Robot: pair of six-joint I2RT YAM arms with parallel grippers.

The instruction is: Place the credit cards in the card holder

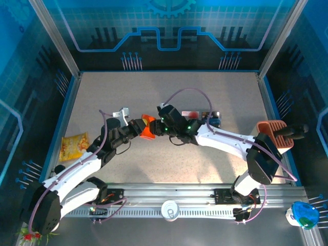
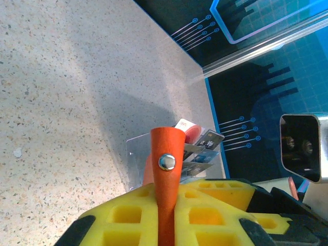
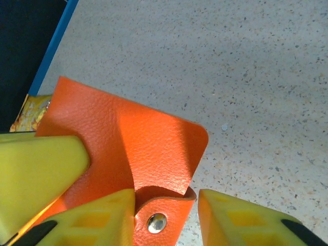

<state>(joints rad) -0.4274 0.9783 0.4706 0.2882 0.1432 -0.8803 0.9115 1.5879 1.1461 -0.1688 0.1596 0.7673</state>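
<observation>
Ahead of the left claw (image 2: 166, 193) the table (image 1: 169, 92) runs bare to its blue edge strip and the aluminium frame post, with open room on every side but 1. There, just beyond its fingertips and a little to the right, a clear stand (image 2: 134, 154) holds the credit cards (image 2: 202, 146) upright. The 2 claws meet nose to nose near mid-table. The card holder (image 3: 128, 138) hangs between them, off the surface. The left claw is clamped together on the card holder's snap tab, which rises straight out from between its yellow pads (image 2: 128, 215). The right claw (image 3: 166, 207) has its 2 fingers apart, 1 on either side of that same tab. Whether they pinch it I cannot tell. Beyond the right claw lies more bare table, and 1 corner of a yellow snack bag (image 3: 28, 110) sits by the blue edge. Well behind the right claw, near its arm's elbow, a terracotta slotted bin (image 1: 270, 130) stands at the table's side.

The surface is pale speckled stone under blue-lit panel walls.

Both wrist views cut the card holder at the bottom edge, and its inner pockets are hidden. The cards overlap, so their count is unclear.
</observation>
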